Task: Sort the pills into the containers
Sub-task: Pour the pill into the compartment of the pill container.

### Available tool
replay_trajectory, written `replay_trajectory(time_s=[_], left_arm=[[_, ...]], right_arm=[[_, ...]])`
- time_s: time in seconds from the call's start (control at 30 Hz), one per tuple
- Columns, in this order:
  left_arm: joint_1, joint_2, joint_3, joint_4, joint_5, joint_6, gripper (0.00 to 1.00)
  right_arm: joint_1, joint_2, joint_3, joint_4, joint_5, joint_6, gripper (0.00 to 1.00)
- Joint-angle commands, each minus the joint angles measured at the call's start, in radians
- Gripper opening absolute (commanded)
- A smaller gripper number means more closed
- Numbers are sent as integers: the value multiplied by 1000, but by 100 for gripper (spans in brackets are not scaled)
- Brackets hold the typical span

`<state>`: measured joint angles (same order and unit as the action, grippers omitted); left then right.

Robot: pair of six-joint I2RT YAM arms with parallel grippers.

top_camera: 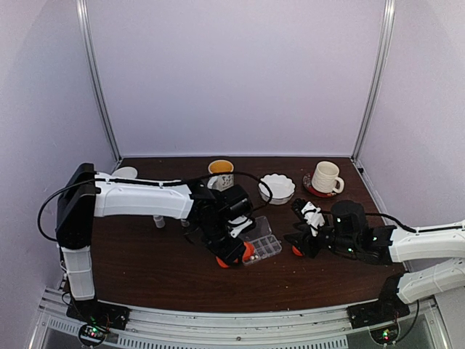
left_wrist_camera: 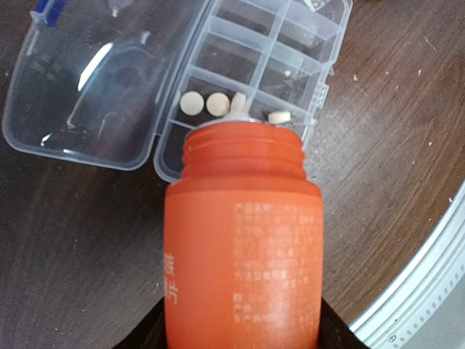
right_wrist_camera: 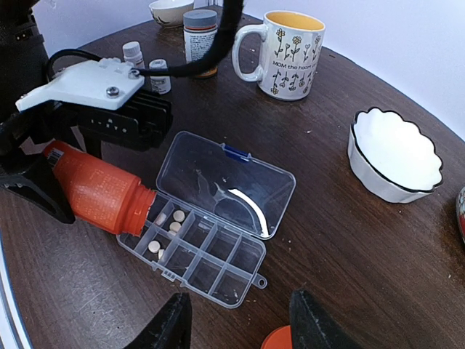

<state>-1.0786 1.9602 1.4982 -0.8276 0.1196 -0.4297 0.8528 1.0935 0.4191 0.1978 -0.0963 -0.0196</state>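
Observation:
My left gripper (top_camera: 231, 247) is shut on the open orange bottle (left_wrist_camera: 243, 240), which is tipped with its mouth over the near end of the clear pill box (right_wrist_camera: 251, 280). The box lid (right_wrist_camera: 225, 182) lies flat open. Several pale round pills (left_wrist_camera: 192, 102) sit in the two compartments nearest the bottle mouth; the other containers look empty. My right gripper (right_wrist_camera: 240, 298) hovers open just right of the box. An orange cap (right_wrist_camera: 280, 338) shows at the frame's bottom edge beside its right finger, apart from the left one.
A floral mug (right_wrist_camera: 287, 51) and a white scalloped bowl (right_wrist_camera: 396, 153) stand behind the box. A white mug (top_camera: 325, 177) sits on a red coaster at the back right. Small white bottles (right_wrist_camera: 133, 52) and a grey-capped bottle (right_wrist_camera: 200, 33) stand at the back left.

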Motion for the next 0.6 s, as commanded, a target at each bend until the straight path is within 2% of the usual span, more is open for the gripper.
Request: replay_trajectory(time_s=[0.0, 0.13, 0.27, 0.37, 0.57], left_arm=[[7, 15, -5, 15, 17, -8, 0], [8, -21, 95, -69, -44, 14, 0], [8, -34, 110, -79, -44, 19, 0], [8, -42, 57, -31, -40, 8, 0], [5, -149, -102, 176, -17, -14, 0]], right_arm=[[5, 4, 23, 4, 18, -2, 50], [5, 8, 25, 3, 19, -3, 50], [5, 11, 27, 1, 20, -3, 50], [6, 11, 25, 1, 20, -3, 50], [5, 7, 24, 4, 21, 1, 50]])
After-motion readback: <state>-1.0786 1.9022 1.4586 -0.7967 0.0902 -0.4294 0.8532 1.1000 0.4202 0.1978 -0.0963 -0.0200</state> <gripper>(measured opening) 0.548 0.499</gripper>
